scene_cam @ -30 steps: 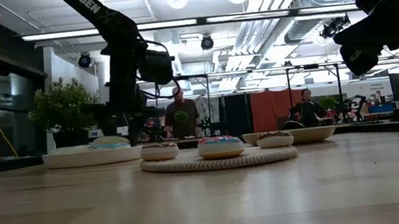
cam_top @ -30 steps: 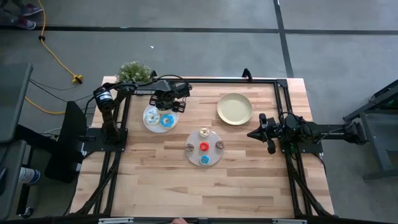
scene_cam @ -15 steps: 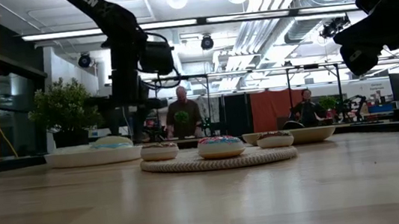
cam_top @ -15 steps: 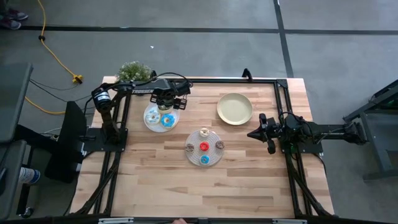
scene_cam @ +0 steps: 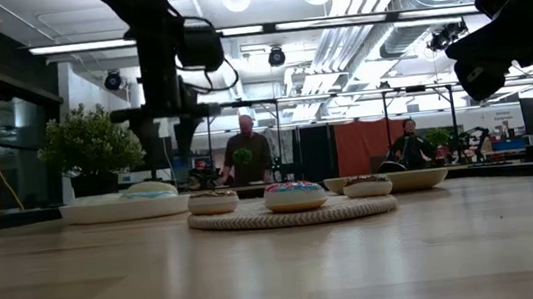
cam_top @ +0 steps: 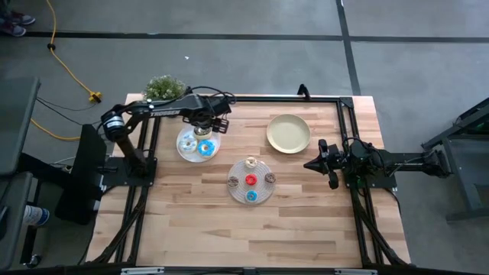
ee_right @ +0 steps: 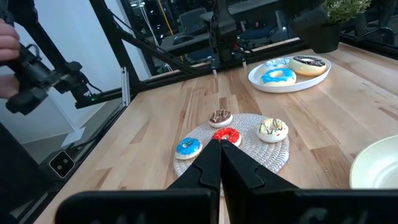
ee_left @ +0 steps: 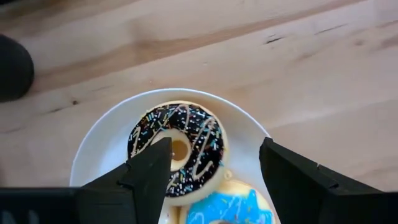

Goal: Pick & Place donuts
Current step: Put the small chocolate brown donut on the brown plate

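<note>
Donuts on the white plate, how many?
3 on the white plate: dark donut and blue donut under the open left pincer, plus a white-iced donut. None seem hidden.

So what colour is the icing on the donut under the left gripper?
Dark brown with coloured sprinkles and pale drizzle, on the dark donut; clearest in the left wrist view.

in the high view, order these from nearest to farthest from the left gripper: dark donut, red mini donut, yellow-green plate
1. Dark donut: on the white plate, right under the left gripper.
2. Red mini donut: mat centre.
3. Yellow-green plate: far right side.
</note>
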